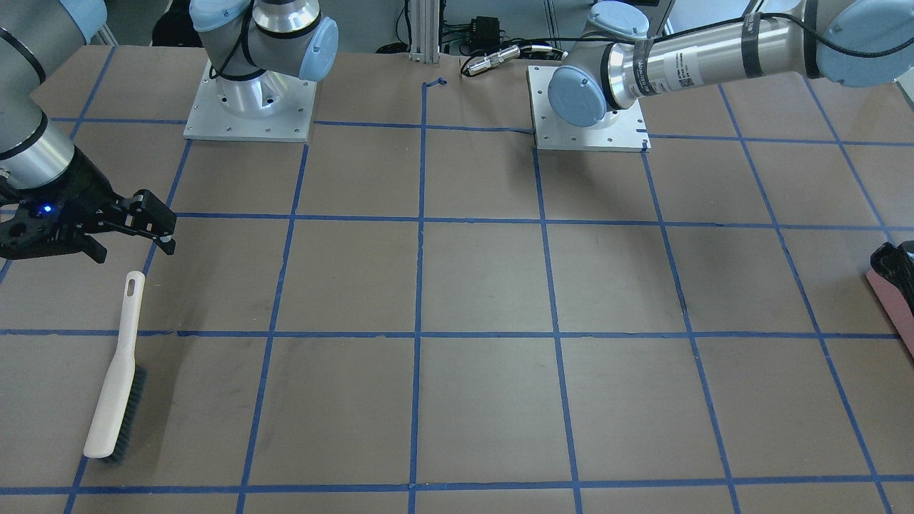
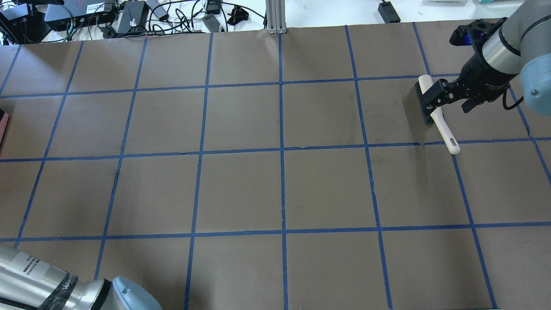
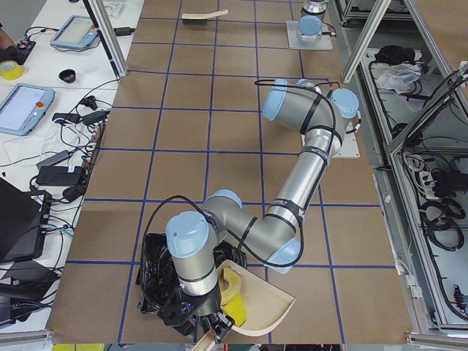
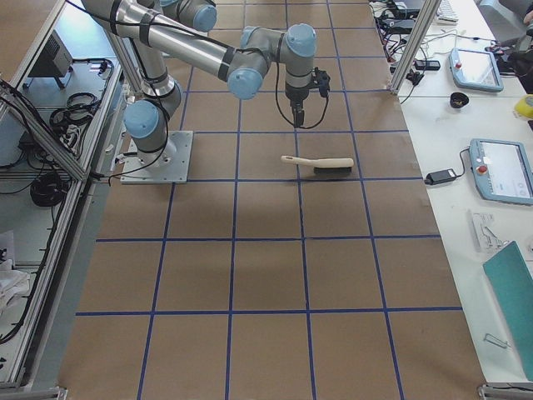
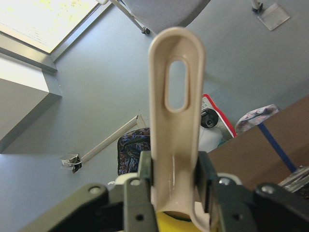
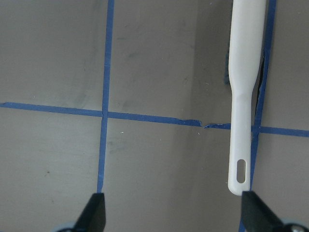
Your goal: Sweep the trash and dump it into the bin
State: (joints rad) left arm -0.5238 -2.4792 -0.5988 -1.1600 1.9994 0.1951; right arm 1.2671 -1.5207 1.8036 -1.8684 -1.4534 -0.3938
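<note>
We judged the step in hand to be the dump: the left tool (image 5: 174,180) was clamped on the beige handle of the dustpan (image 3: 267,311). The pan hung tilted just beside the bin (image 3: 155,269), the black-bagged container at the 9 o'clock edge of the bench (image 2: 275,193) in the overhead view. 2 pieces of trash showed in the pan, a yellow wedge (image 3: 237,311) and a paler piece (image 3: 231,282) touching it, both at the side nearest the bag; we could not find the brown lump. To do it well, we would keep the grip firm, bring the pan's lip over the bag's mouth first, then tip slowly so the pieces slide in rather than bounce off the rim. The right tool (image 6: 175,212) hovered with its fingers apart and empty, above the brush (image 1: 114,371), which lay flat at about 2 o'clock. White stickers on the left arm's forearm (image 1: 678,68) carried print too small for us to read
</note>
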